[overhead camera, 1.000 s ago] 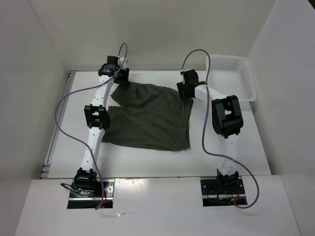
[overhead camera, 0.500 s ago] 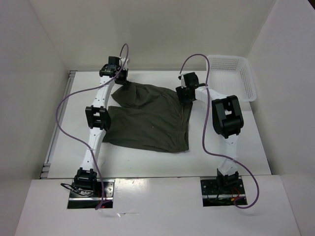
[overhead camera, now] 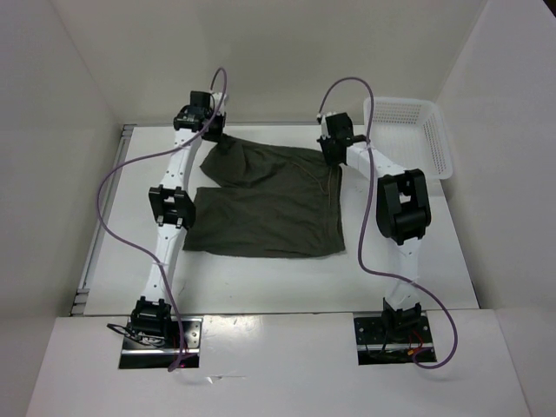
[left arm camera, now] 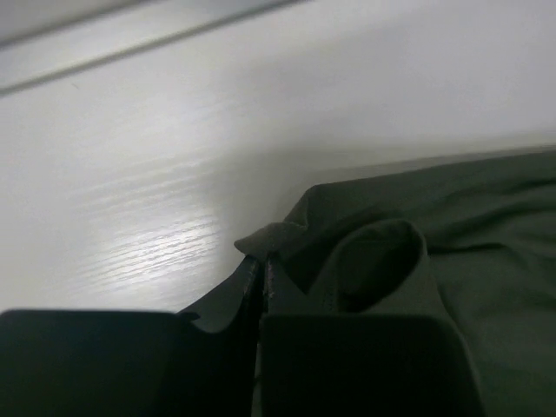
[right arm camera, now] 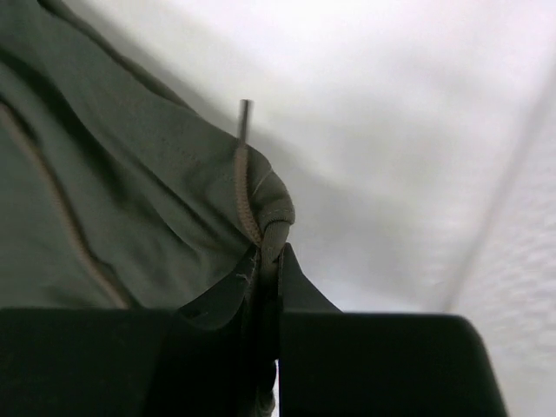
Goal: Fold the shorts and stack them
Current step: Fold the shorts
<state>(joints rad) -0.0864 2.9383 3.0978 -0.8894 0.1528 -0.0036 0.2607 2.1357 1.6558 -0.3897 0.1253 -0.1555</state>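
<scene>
As the shorts [overhead camera: 269, 213] are spread flat on the desk [overhead camera: 417, 261], with the left claw [left arm camera: 263, 271] clamped on the far leg hem and the right claw [right arm camera: 268, 261] on the far waistband corner, the first fold is judged begun, and an even lift nearward is called for.

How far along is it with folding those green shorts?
Early days. Done: the shorts are spread out on the table, with no fold visible yet. In hand: the left gripper pinches a far leg corner and the right gripper pinches the waistband corner by the drawstring, both shut on cloth. Left: every fold, then the stacking.
</scene>
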